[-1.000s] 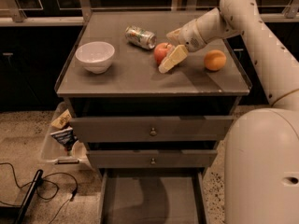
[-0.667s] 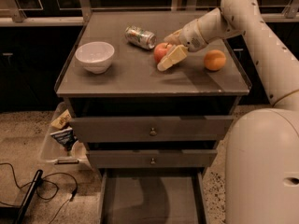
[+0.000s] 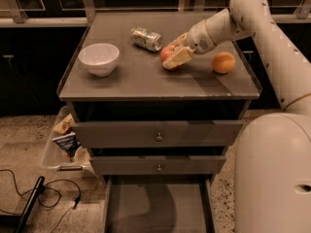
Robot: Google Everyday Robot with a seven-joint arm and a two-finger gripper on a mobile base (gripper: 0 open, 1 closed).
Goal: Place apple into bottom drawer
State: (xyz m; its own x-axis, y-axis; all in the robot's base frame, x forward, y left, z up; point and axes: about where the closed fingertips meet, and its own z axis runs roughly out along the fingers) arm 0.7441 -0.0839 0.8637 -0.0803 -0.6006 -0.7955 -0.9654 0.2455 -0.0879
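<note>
Item: lowest grey cabinet drawer, the bottom drawer [image 3: 155, 205], standing pulled out nearest the camera. Above it, two shut grey upper drawers [image 3: 158, 130] with small round knobs.

Item: grey cabinet top [image 3: 146, 81], carrying a white round bowl [image 3: 99, 58] at the left and a plain orange fruit [image 3: 223, 62] at the right, both sitting where they were a second ago.

Item: small red apple [image 3: 166, 52], resting on the top at centre, unmoved.

Item: cream two-finger gripper [image 3: 174, 50], reaching in from the right, having edged slightly closer onto the apple; fingers [image 3: 179, 57] closing in on either side of it, the near one lying across its front.

Item: crushed metal can [image 3: 146, 38], lying farthest back.
</note>
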